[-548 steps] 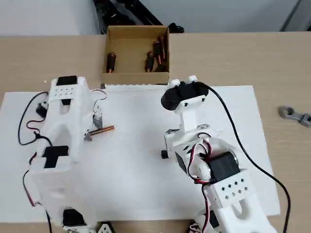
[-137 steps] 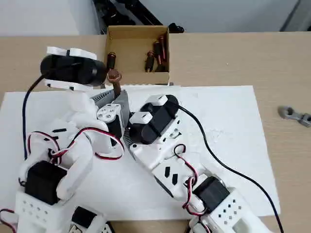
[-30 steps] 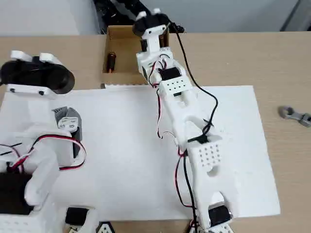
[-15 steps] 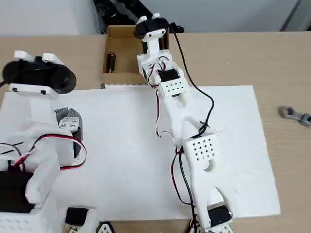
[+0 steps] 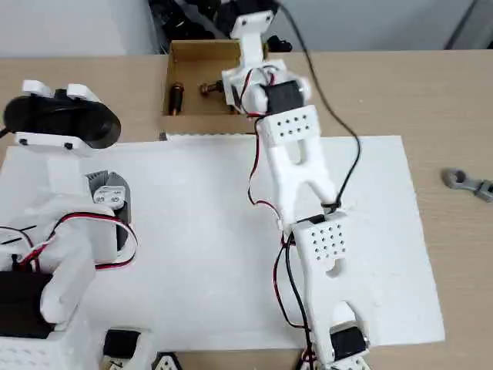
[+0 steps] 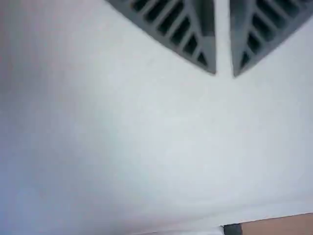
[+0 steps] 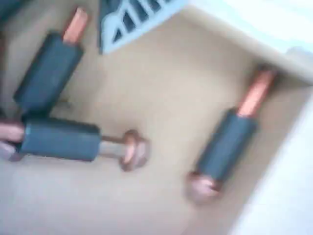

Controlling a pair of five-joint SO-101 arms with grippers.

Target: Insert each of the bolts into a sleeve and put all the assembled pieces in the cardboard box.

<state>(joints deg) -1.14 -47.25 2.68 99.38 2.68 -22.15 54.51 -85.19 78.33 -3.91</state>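
Right wrist view: we see sleeved bolts (image 7: 58, 139) lying in cardboard box (image 7: 161, 93); right gripper (image 5: 229, 87) state we cannot tell; left gripper (image 6: 223, 67) slightly open over white paper (image 6: 122, 147).

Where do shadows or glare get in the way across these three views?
High view: even light, no glare; only soft shadows lie on the white sheet. Left wrist view: shade darkens part of the sheet, nothing hidden. Right wrist view: the cardboard box floor is evenly lit, with faint shadows beside the assembled pieces.
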